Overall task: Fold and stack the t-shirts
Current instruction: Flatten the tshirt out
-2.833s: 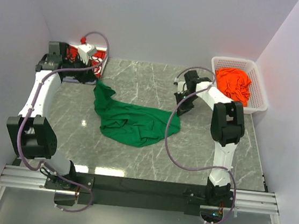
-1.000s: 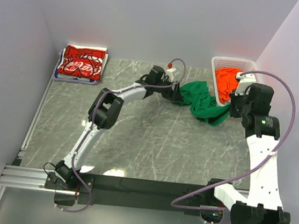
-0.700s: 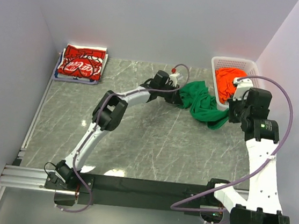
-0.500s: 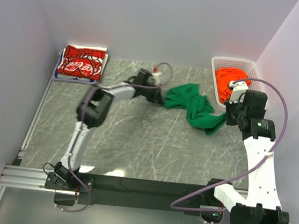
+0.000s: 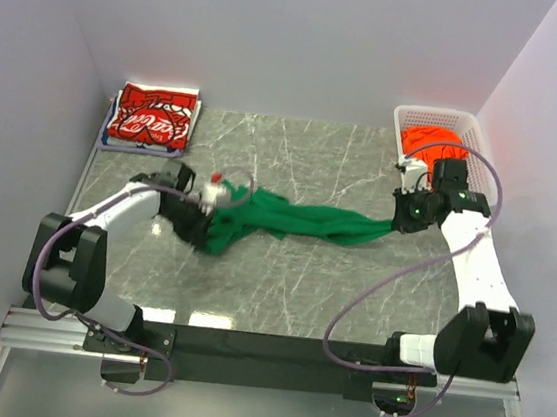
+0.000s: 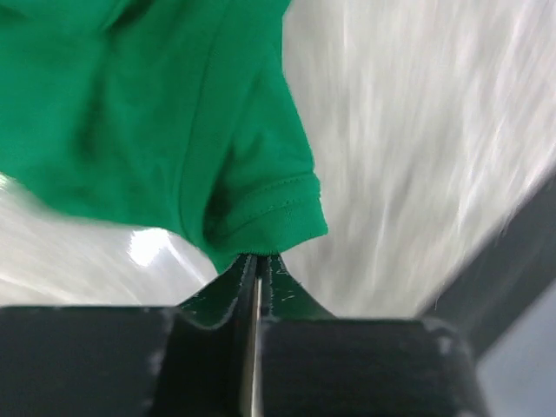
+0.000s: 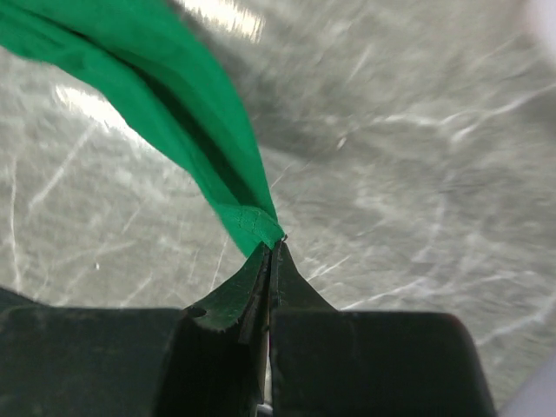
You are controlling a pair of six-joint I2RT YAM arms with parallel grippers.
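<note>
The left fingers (image 6: 217, 295) and right fingers (image 7: 228, 302) each pinched a thin edge of the green t-shirt (image 5: 302, 221), stretched between them; harder pulling could have slipped a hem free.

Green t-shirt (image 5: 309, 221) spans left gripper (image 5: 199, 228) to right gripper (image 5: 396, 222), basket (image 5: 435, 113) just beyond the right one; nearward tabletop (image 5: 299, 291) lies open.

I see my left arm (image 5: 115, 208) and right arm (image 5: 476, 259) built of white links between boxy black joint housings (image 5: 78, 268), each trailing a looping mauve cable (image 5: 367, 301), ending in dark tapered fingers (image 6: 217, 294).
</note>
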